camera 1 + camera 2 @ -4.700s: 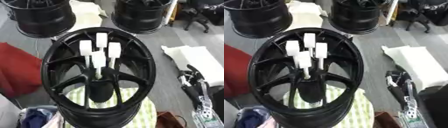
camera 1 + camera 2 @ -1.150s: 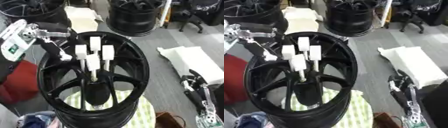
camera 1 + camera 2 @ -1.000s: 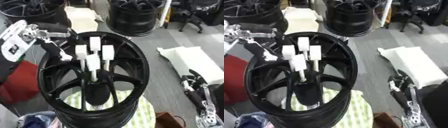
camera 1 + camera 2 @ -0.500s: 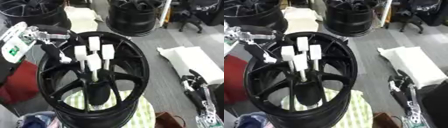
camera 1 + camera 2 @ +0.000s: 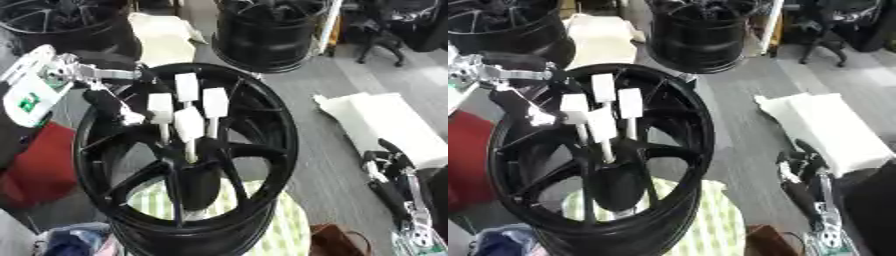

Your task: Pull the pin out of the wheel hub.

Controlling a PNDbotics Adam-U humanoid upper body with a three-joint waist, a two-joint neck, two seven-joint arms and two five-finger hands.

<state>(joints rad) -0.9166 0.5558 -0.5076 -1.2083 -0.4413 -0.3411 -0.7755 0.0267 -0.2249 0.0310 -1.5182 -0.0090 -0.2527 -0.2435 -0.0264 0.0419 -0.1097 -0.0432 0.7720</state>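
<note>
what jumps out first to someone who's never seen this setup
A big black wheel hub fills the centre, with a cluster of white-headed pins standing up from its middle. The robot's left hand reaches in over the hub's upper left rim, while the right hand rests at the lower right.

Black rim, white pins

The glossy black spoked wheel hub [image 5: 188, 165] carries white block-headed pins [image 5: 189, 125] over a green-and-white checked cloth [image 5: 280, 225]; grey floor [image 5: 328, 150].

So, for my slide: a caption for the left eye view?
Left hand reaches toward white pins in the black wheel hub.
</note>
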